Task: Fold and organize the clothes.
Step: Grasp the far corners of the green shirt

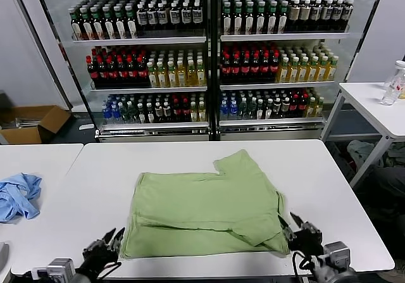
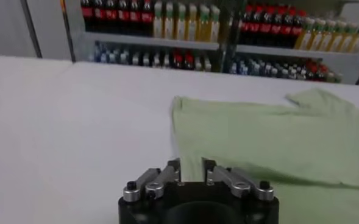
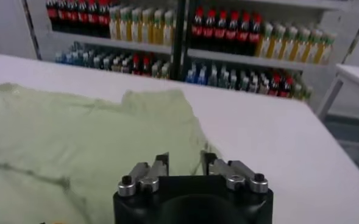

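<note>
On the white table (image 1: 329, 188), spread flat across the middle: one light green shirt (image 1: 209, 207), partly folded, its near hem doubled back on itself, one sleeve pointing toward the far edge, no print showing. Behind the table: glass-fronted drinks cooler (image 1: 209, 55), shelves packed with bottles. At the robot's left, on a neighbouring table (image 1: 38, 163): crumpled light blue garment (image 1: 18, 194), well apart from the shirt. On the floor past it, an open cardboard box (image 1: 31, 123). Low at the near edge, two arms reaching forward from below, grippers raised above the tabletop. Left gripper (image 1: 117, 235): just beside the shirt's near left corner, off the cloth, fingers (image 2: 174, 167) parted a little with nothing between them, the shirt's edge lying directly ahead. Right gripper (image 1: 292, 223): at the near right corner, over the fabric's rim, fingers (image 3: 161, 163) apart, holding nothing, the green cloth lying slack beneath and ahead.
</note>
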You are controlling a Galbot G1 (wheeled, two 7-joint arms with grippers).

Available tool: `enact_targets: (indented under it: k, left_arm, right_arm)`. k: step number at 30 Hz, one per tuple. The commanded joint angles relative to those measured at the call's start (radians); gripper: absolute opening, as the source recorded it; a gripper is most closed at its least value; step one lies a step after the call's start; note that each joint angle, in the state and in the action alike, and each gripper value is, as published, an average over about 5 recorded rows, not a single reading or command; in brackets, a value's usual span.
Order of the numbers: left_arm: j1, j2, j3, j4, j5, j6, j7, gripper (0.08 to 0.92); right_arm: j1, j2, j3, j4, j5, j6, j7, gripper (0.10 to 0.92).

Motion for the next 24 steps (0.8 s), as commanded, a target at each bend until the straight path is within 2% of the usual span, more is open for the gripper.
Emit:
enact_targets:
  k: [1, 7, 14, 19, 24]
  left_arm:
    - [-0.295, 0.127, 0.040, 0.213, -0.125, -0.020, -0.058, 0.396]
    - [-0.597, 0.150, 0.210, 0.520, -0.110, -0.043, -0.089, 0.560]
    - [-0.835, 0.107, 0.348, 0.789, -0.064, -0.044, -0.068, 0.776]
    - [-0.927, 0.071, 0.415, 0.903, -0.010, -0.062, -0.057, 0.820]
    - [-0.934, 0.039, 0.437, 0.921, 0.027, -0.075, -0.048, 0.822]
  right_arm:
    - [0.476, -0.006, -0.240, -0.268, 0.036, 0.006, 0.027, 0.625]
    - [0.858, 0.118, -0.467, -0.649, 0.074, -0.019, 0.035, 0.786]
    - [1.036, 0.258, -0.532, -0.930, 0.066, -0.037, 0.025, 0.822]
    - [1.123, 0.322, -0.572, -1.122, 0.065, -0.027, 0.006, 0.823]
    - [1.154, 0.376, -0.560, -1.246, 0.029, -0.039, 0.000, 0.823]
